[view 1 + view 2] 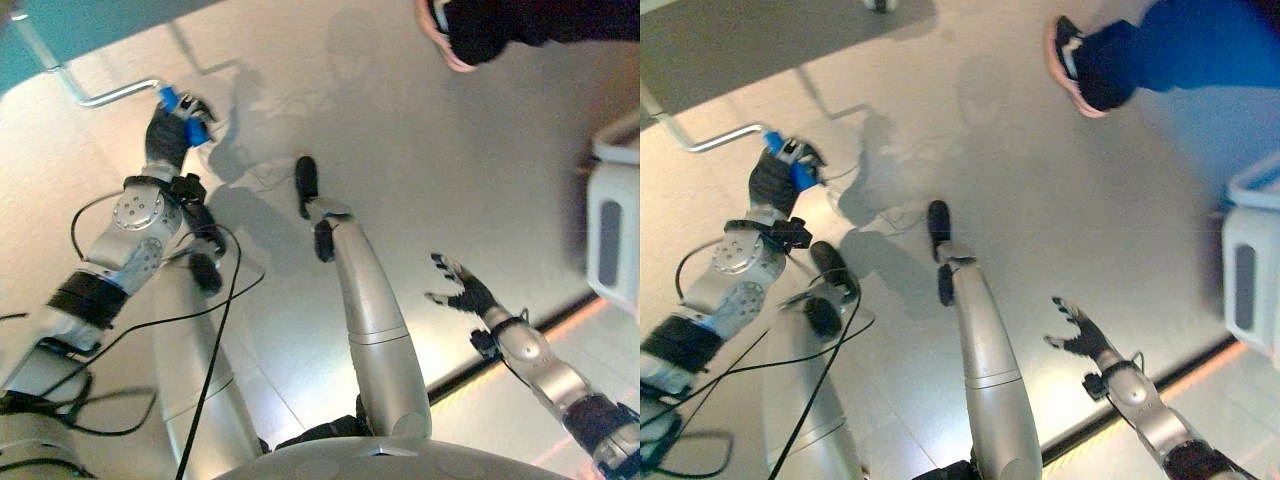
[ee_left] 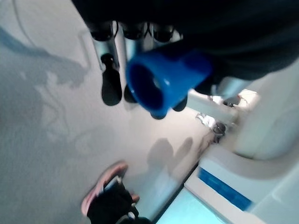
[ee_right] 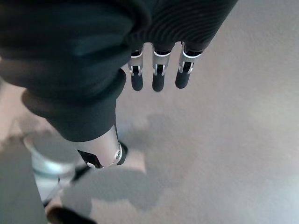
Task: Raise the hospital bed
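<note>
A bright blue crank grip point(image 1: 183, 113) caps a silver metal crank rod point(image 1: 105, 97). The left hand point(image 1: 170, 132) wears a dark ribbed cover (its fingers point(image 2: 111, 77) are silver with dark tips), as does the right hand point(image 1: 467, 293). The floor point(image 1: 400, 130) is pale grey. A person's shoe point(image 1: 1076, 68) is black with a pink sole. The bed frame point(image 2: 261, 154) is white with a blue stripe.

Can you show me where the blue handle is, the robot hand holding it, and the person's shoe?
blue handle point(image 2: 166, 79): left wrist view, its open end.
left robot hand point(image 1: 168, 132): left eye view, dark back cover.
person's shoe point(image 1: 1068, 70): right eye view, its pink sole edge.
</note>
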Robot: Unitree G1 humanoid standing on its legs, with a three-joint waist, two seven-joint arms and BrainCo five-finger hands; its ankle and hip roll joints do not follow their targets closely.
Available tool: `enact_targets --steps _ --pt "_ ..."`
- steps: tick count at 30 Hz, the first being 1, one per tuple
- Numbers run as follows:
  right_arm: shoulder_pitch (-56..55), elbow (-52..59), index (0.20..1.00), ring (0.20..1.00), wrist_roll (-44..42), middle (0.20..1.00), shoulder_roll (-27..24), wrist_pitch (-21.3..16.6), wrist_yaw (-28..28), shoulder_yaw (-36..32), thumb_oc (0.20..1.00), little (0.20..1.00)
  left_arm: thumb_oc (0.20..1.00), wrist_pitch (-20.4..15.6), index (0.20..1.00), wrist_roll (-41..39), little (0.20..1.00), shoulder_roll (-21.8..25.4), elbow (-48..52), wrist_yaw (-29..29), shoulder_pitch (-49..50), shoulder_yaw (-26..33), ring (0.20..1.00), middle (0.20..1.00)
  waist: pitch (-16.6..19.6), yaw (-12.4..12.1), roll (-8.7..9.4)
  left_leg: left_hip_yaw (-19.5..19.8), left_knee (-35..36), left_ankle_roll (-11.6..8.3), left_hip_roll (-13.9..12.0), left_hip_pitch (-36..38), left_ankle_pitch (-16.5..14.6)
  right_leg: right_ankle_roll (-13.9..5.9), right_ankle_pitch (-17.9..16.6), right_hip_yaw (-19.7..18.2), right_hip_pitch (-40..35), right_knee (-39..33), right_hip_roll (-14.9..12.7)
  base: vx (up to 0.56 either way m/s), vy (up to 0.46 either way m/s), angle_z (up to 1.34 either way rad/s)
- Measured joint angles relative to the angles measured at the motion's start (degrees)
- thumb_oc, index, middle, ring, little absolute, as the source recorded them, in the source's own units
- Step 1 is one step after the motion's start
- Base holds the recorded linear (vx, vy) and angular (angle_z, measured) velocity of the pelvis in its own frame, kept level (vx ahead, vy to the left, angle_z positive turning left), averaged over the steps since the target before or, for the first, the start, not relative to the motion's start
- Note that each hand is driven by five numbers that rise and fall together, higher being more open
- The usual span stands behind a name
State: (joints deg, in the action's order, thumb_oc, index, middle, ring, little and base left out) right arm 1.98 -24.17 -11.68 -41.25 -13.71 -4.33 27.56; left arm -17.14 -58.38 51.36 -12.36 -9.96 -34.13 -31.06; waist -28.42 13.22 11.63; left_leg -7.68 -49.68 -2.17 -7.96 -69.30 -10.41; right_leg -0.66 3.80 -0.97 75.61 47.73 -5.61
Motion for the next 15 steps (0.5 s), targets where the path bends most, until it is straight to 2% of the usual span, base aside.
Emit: enact_targets --steps 1,2,5,9,10,12,15 --pt "0.31 0.28 1.0 1.0 0.43 1.0 -0.01 -0.26 0.05 -0.15 1.0 1.0 0.2 0.24 0.2 -1.28 0.2 1.05 0.28 0.65 0.19 0.18 0.2 0.2 -0.08 -0.57 -0.15 0.07 1.46 -0.23 0.42 1.09 0.32 0.09 0.18 0.37 -0.97 -0.56 -0.66 -0.04 -0.036 0.26" --pt "-0.04 0.23 1.0 1.0 0.98 1.0 0.26 -0.46 -0.21 -0.77 1.0 1.0 0.2 0.45 0.2 -3.59 0.2 2.56 2.31 1.46 0.19 -1.23 0.2 0.2 -0.08 0.4 -0.13 0.04 5.35 -0.44 1.51 2.68 1.76 -0.36 -0.04 0.64 -2.18 -2.94 -1.37 -0.02 -0.01 0.27" --pt "-0.02 -1.87 1.0 1.0 2.08 1.0 0.59 -0.57 -0.32 -0.69 1.0 1.0 0.2 0.4 0.2 -5.05 0.2 5.09 3.82 4.55 1.27 -1.49 0.2 0.2 -0.12 -0.65 -0.21 0.25 10.16 -0.82 2.34 5.2 4.5 -0.43 -0.73 1.52 -4.41 -5.59 -1.87 -0.02 -0.006 0.22" --pt "0.22 -1.84 1.0 1.0 2.28 1.0 0.93 -0.65 -0.33 -1.23 1.0 1.0 0.2 0.32 0.2 -6.45 0.2 6.28 6.63 7.43 2.95 -1.51 0.2 0.2 -0.26 -1.83 -0.41 0.43 10.07 -1.36 2.51 5.69 4.4 0.73 -0.23 1.71 -4.81 -5.0 -2.0 0.0 0.006 0.05" --pt "0.43 -2.18 1.0 1.0 2.29 1.0 1.53 -0.9 -0.11 -1.71 1.0 1.0 0.2 0.59 0.2 -7.21 0.2 7.2 7.75 7.91 4.69 -0.43 0.2 0.2 -0.48 -2.68 -0.75 0.96 9.85 -1.49 2.88 5.64 4.3 0.71 0.0 1.93 -4.93 -4.55 -2.33 0.01 0.027 0.1" --pt "0.29 -3.18 1.0 1.0 2.22 1.0 2.33 -0.96 0.02 -2.41 1.0 1.0 0.2 0.78 0.2 -8.94 0.2 10.76 11.35 9.49 9.8 2.97 0.2 0.2 -0.69 -2.1 -1.06 2.04 8.74 -1.7 3.37 5.73 3.93 0.85 1.28 2.53 -5.4 -2.81 -2.98 0.0 0.014 0.2" --pt "-0.53 -3.63 1.0 1.0 2.23 1.0 2.37 -0.99 0.45 -2.41 1.0 1.0 0.2 0.83 0.2 -10.7 0.2 12.68 11.78 10.45 10.32 3.96 0.2 0.2 -0.72 -3.58 -1.11 2.9 8.17 -1.99 3.34 5.61 3.64 0.76 1.94 2.95 -5.53 -2.13 -2.92 0.0 0.034 0.09"
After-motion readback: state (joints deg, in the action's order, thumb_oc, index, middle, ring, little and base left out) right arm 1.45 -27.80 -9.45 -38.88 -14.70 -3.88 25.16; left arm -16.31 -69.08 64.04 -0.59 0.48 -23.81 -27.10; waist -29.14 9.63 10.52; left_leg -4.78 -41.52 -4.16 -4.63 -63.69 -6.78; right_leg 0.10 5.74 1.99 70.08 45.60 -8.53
